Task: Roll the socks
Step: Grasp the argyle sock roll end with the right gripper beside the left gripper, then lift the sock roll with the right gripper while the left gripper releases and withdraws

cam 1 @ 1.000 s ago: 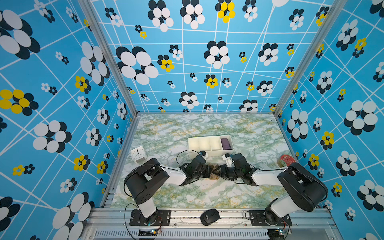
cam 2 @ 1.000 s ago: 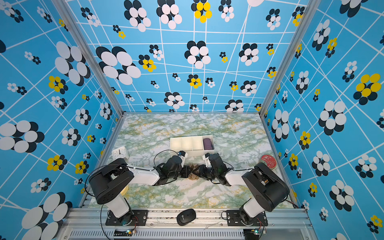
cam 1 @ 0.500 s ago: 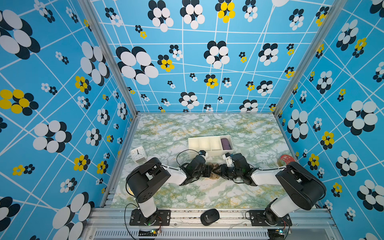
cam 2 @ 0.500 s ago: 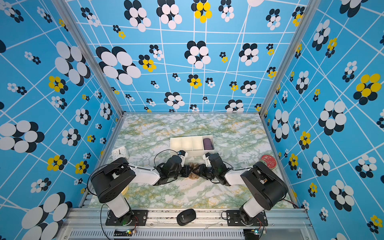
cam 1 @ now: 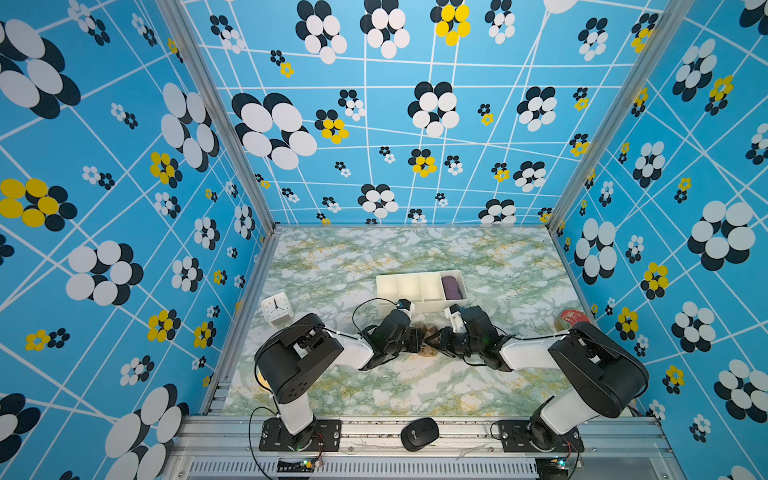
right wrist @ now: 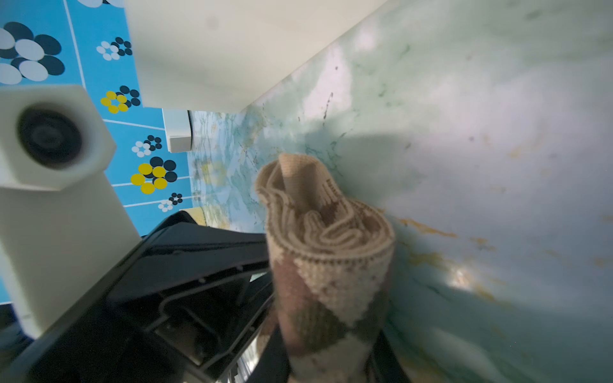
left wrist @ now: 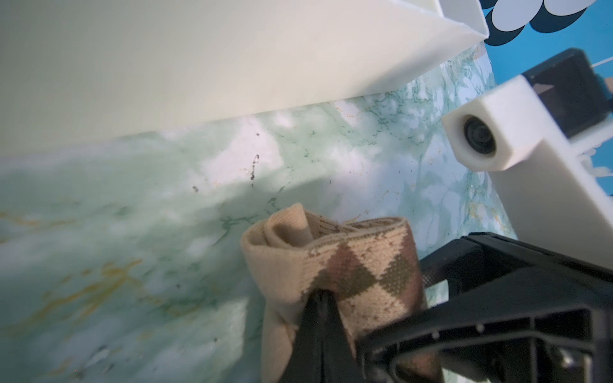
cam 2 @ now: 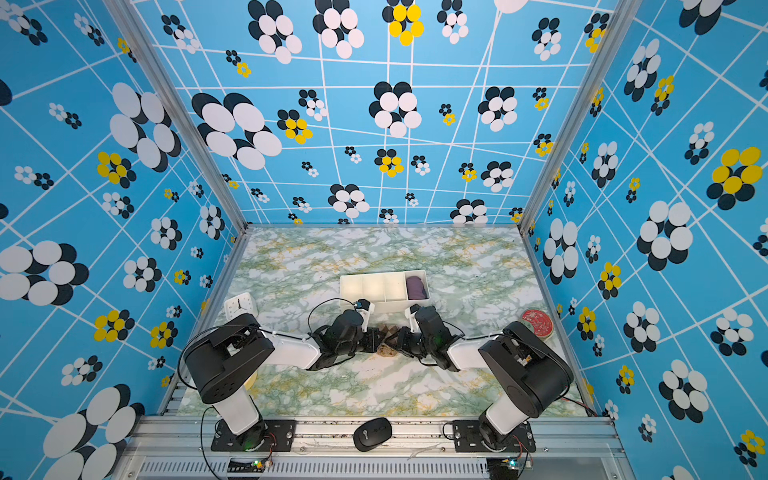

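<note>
Socks (right wrist: 328, 252): tan argyle pair, already wound into a tight roll, between both pincers
Left pincer (left wrist: 320, 298): clenched on roll's outer layer
Right pincer (right wrist: 330, 354): flanks roll; grip unclear
Remaining: probably securing the cuff

thing: socks (right wrist: 331, 258) | look: tan knit with dark brown argyle diamonds | state: wound into one tight roll, coiled layers showing at its end | place: front-middle of the worktop (cam 1: 415, 386), lifted or resting unclear
</note>
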You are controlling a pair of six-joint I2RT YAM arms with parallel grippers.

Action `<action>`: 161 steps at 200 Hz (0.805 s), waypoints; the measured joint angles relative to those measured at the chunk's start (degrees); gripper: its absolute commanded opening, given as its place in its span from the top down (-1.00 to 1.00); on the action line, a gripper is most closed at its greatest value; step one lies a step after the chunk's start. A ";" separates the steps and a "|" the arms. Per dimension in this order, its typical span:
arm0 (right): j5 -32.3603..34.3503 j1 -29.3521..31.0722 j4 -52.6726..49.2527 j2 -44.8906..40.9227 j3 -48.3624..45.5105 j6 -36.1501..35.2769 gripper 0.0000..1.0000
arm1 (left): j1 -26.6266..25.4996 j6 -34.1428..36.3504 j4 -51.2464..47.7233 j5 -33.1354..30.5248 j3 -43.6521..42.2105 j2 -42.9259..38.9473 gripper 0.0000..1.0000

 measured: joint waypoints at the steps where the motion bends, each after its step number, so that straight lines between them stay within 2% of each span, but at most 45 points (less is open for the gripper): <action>1: 0.15 0.04 -0.31 -0.07 0.11 -0.13 1.00 | 0.00 0.00 0.00 -0.04 0.00 0.00 1.00; 74: 9.55 4.87 -20.98 -3.87 8.24 -8.41 1.00 | -0.07 0.07 -4.00 0.09 0.00 -2.47 1.00; 90: 9.84 5.49 -24.44 -4.50 9.51 -9.99 1.00 | -0.11 0.13 -7.76 0.52 0.00 -4.50 0.88; 119: 11.06 6.10 -29.92 -5.77 12.09 -12.98 1.00 | 0.04 1.38 -19.19 0.20 -0.24 -10.36 0.70; 161: 15.41 6.82 -38.93 -7.91 16.41 -16.92 1.00 | 2.27 3.72 -31.12 -2.21 -0.37 -23.47 0.68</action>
